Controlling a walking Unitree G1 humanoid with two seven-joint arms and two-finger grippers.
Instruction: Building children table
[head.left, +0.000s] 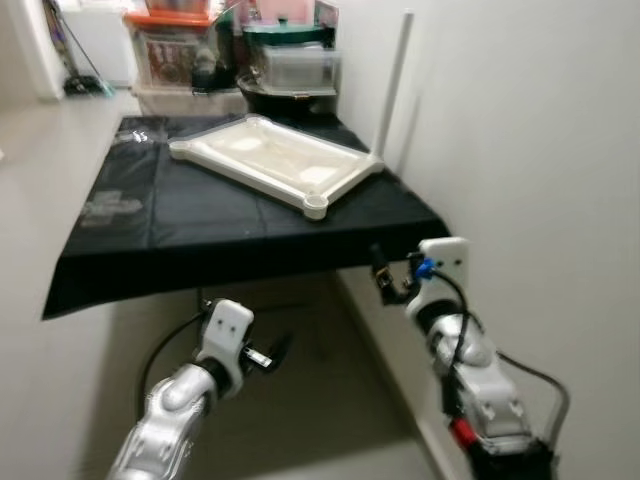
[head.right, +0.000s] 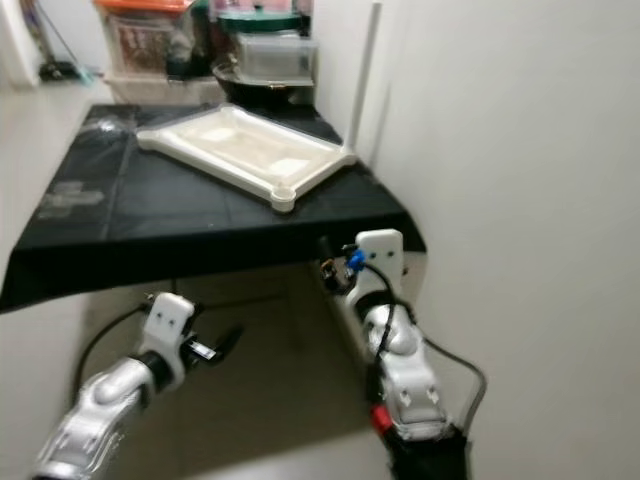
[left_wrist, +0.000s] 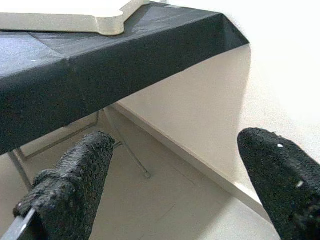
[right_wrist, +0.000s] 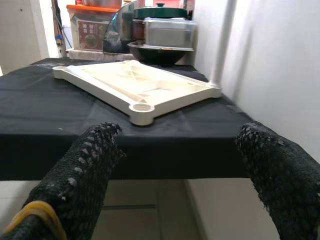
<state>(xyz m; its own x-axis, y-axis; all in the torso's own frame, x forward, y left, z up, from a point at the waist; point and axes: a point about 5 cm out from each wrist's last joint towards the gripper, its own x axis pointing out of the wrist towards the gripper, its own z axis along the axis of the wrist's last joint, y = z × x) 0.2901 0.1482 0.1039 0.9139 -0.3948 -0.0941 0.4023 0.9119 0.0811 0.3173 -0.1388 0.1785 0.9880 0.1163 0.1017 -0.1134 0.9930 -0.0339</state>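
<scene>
A black cloth (head.left: 200, 215) is covering a folding table (left_wrist: 125, 150) standing against a plain white wall (head.left: 530, 130). Pale floor (head.left: 300, 420) is running beneath, with a white baseboard (left_wrist: 200, 165) along the wall. Stacked storage bins (head.left: 170, 50) and lidded containers (right_wrist: 167, 32) are sitting behind the table.

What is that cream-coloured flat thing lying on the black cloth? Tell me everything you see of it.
The cream tabletop looks like moulded plastic, lying flat and upside down on the black-covered table. It has a raised rim, ribs across its underside and round sockets at its corners. One white leg stands upright in its far corner by the wall. Neither hand touches it.
</scene>
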